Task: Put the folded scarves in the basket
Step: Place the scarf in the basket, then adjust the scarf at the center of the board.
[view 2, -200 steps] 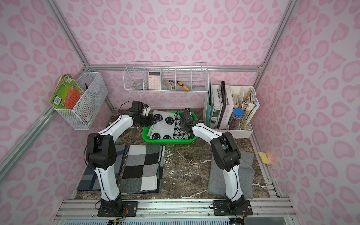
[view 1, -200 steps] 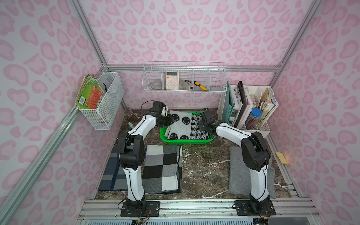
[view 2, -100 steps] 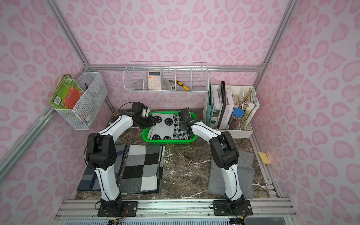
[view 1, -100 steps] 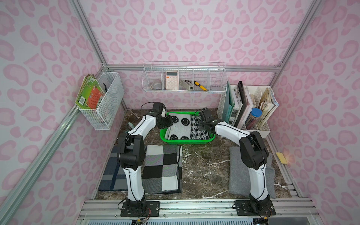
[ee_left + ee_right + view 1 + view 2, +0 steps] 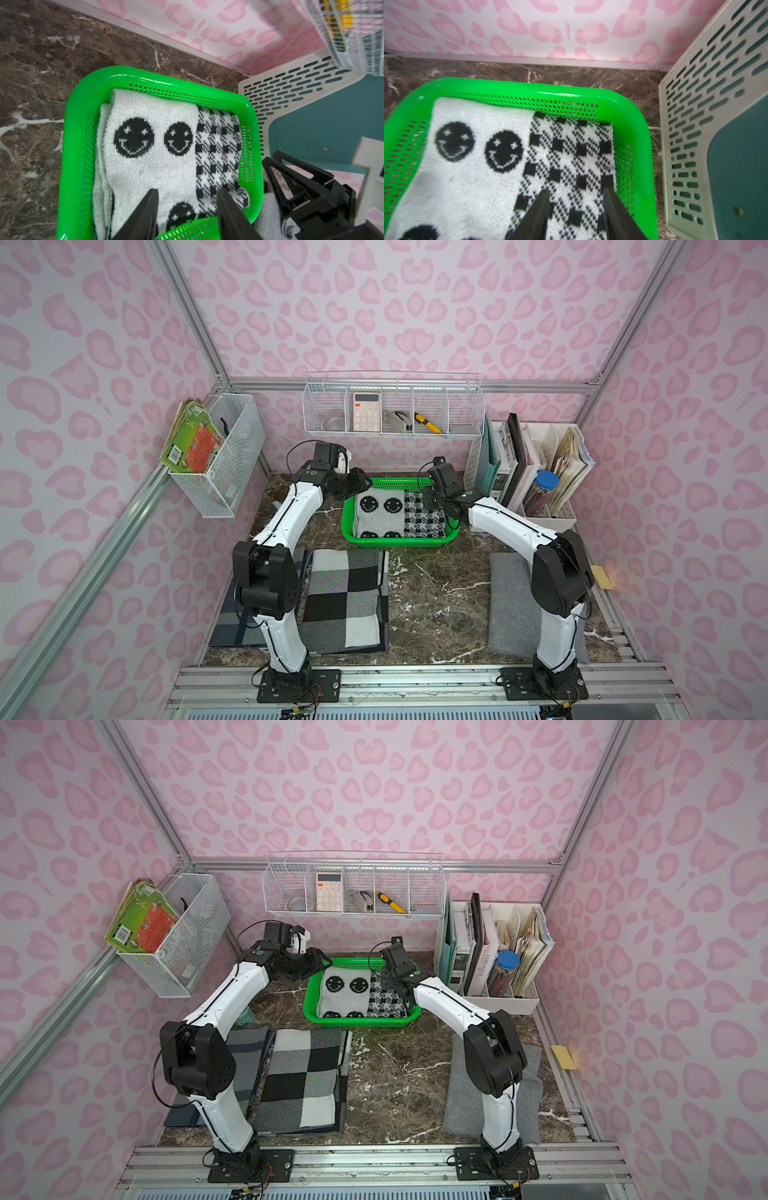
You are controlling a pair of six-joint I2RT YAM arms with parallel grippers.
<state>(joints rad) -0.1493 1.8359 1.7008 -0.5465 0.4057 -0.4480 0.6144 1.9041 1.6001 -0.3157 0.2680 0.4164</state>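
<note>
Over the green basket, the left gripper hung with jaws apart and empty above the smiley half of the folded scarf; the right gripper gaped empty over its houndstooth half. The scarf lay flat inside the basket, a perforated file organizer just beside the basket, a checkered cloth near it.

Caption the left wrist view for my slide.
Open left gripper over the smiley-patterned folded scarf lying inside the green basket.
</note>
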